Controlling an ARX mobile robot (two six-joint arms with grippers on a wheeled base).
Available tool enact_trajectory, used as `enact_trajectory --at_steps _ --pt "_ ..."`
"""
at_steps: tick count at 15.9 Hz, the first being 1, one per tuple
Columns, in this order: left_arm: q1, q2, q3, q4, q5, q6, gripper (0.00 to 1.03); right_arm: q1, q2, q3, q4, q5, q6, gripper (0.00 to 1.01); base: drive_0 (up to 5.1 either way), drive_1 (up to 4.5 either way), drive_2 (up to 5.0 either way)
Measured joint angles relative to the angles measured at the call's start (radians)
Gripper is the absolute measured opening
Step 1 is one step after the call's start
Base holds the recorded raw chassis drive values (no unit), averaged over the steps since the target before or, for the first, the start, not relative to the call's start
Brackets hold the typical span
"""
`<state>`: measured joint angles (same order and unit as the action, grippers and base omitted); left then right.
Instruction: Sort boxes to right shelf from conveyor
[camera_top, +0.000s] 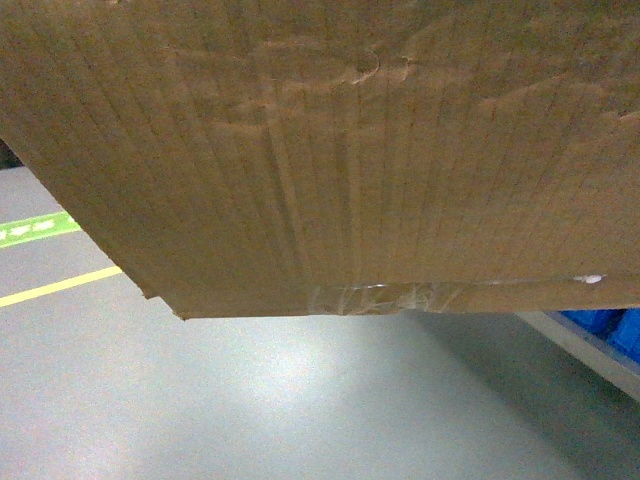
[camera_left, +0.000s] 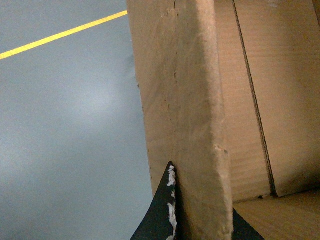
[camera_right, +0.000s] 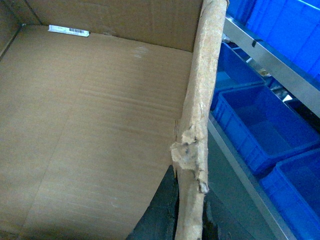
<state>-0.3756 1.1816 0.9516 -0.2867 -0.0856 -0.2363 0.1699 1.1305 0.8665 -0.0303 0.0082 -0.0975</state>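
A large brown cardboard box is held up off the floor and fills most of the head view, with clear tape on its lower seam. My left gripper is shut on the box's thick left wall, one black finger on each side. My right gripper is shut on the ragged right wall, with a finger inside the box. The inside of the box is empty except for a white barcode sticker. The conveyor is out of view.
Close to the right of the box stands a silver metal rack holding blue plastic bins; I cannot tell whether it is the right shelf. It also shows low right in the head view, rack. Grey floor with a yellow line lies below and left.
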Motion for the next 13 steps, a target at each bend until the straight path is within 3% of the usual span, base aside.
enact_trajectory --at_steps 13 --pt "0.0 0.0 0.0 0.0 -0.001 0.0 0.04 0.0 0.0 0.0 0.0 0.0 0.0 0.05 -1.7 -1.66 -1.7"
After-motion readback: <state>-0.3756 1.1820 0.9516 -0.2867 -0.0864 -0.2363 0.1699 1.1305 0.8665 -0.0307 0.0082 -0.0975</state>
